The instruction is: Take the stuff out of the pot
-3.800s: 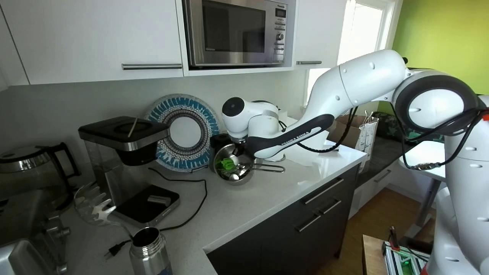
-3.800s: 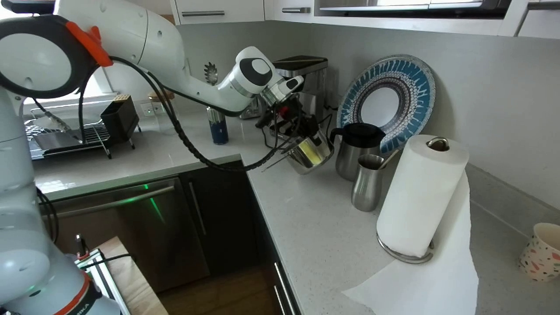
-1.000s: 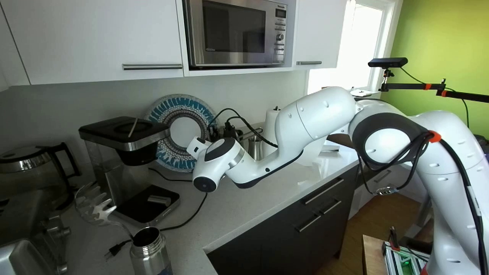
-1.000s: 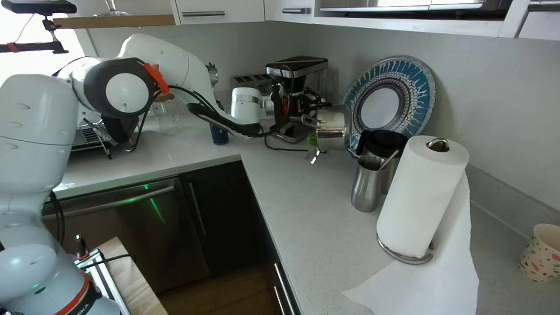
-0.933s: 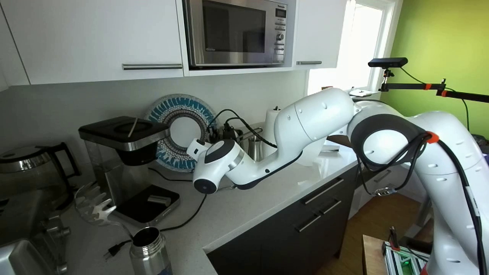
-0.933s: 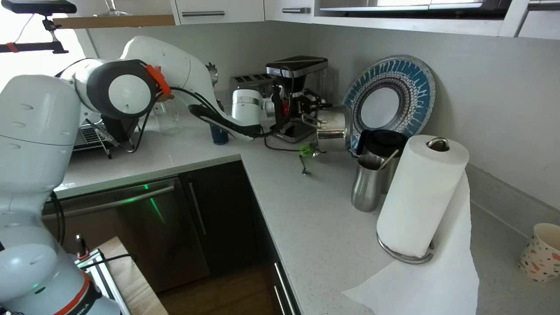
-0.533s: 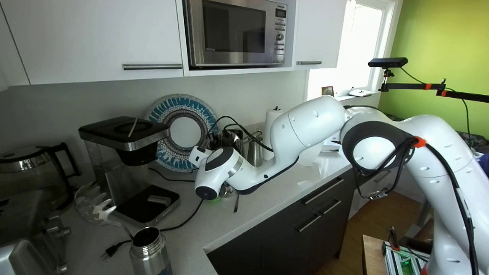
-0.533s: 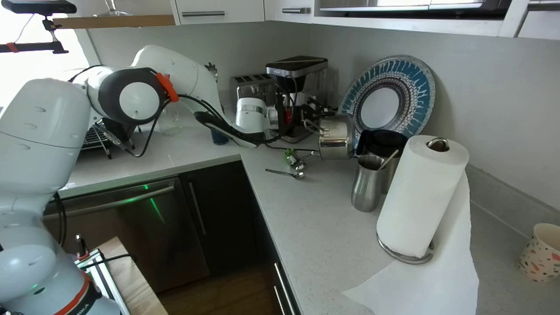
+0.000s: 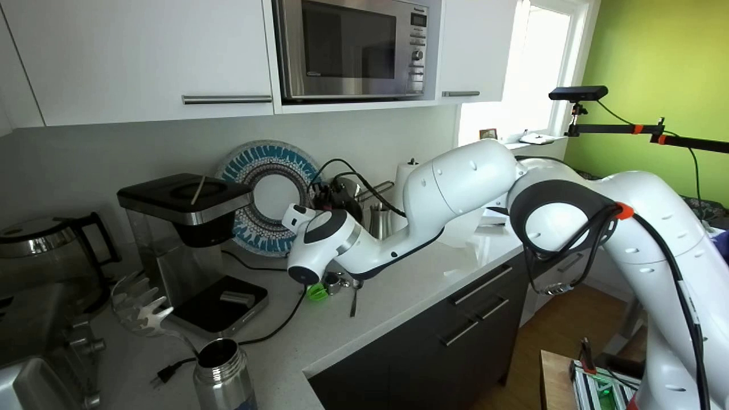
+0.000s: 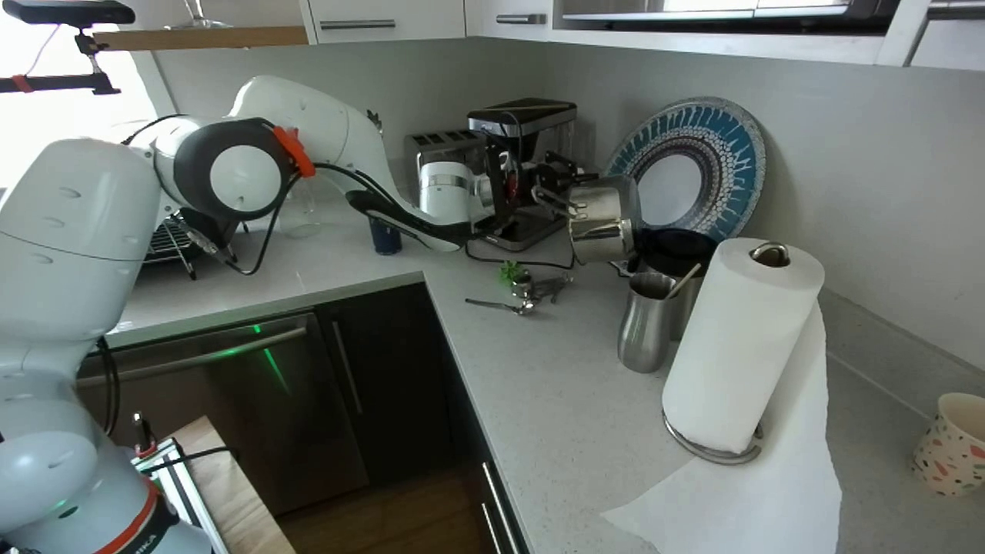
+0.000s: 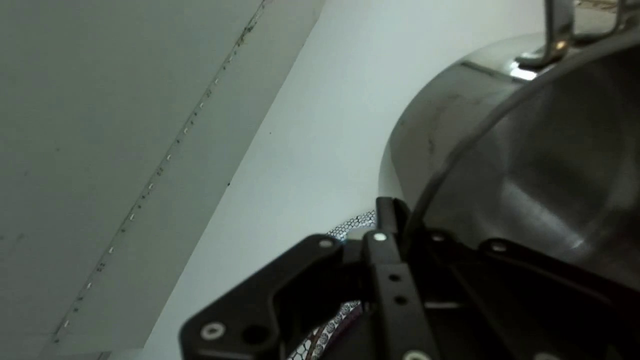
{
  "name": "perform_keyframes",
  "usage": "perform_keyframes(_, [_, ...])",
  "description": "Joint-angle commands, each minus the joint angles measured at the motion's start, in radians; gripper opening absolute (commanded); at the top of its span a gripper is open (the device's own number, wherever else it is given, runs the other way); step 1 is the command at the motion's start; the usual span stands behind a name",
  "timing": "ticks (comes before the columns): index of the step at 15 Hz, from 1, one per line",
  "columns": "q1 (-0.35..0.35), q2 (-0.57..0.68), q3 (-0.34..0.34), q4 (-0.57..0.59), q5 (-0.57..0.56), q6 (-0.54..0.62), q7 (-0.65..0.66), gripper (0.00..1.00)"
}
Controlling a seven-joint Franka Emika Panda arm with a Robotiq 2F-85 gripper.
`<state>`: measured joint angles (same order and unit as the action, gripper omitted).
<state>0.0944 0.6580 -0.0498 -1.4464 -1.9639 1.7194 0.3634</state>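
My gripper [image 11: 399,215] is shut on the rim of the shiny steel pot [image 11: 550,165]. The pot [image 10: 604,227] is held in the air, tipped on its side, above the counter. Its visible inside looks bare in the wrist view. In an exterior view the arm hides most of it. The green leafy item [image 10: 511,271] lies on the counter below and beside the pot. It also shows in an exterior view [image 9: 317,292]. Next to it lie a small metal cup [image 10: 522,286], a spoon [image 10: 496,305] and other small metal pieces [image 10: 550,287].
A black-lidded canister [image 10: 677,246] and a steel jug [image 10: 645,327] stand close to the pot. Behind is a blue patterned plate [image 10: 696,165]. A paper towel roll [image 10: 739,346], a coffee maker [image 9: 188,199] with its cord and a steel bottle [image 9: 225,376] stand on the counter.
The gripper has lifted the pot and tipped it over. The green item and metal pieces have fallen out onto the counter. Since half a second ago the pot has risen slightly.
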Motion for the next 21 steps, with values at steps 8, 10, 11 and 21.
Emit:
perform_keyframes(8, [-0.060, -0.450, 0.116, -0.252, 0.605, 0.029, 0.006, 0.01])
perform_keyframes(10, [-0.089, -0.531, 0.096, -0.340, 0.730, 0.054, 0.025, 0.01])
perform_keyframes(11, [-0.106, -0.565, 0.082, -0.385, 0.789, 0.066, 0.032, 0.01])
perform_keyframes(21, [-0.223, -0.659, -0.070, -0.569, 1.132, 0.156, 0.011, 0.05])
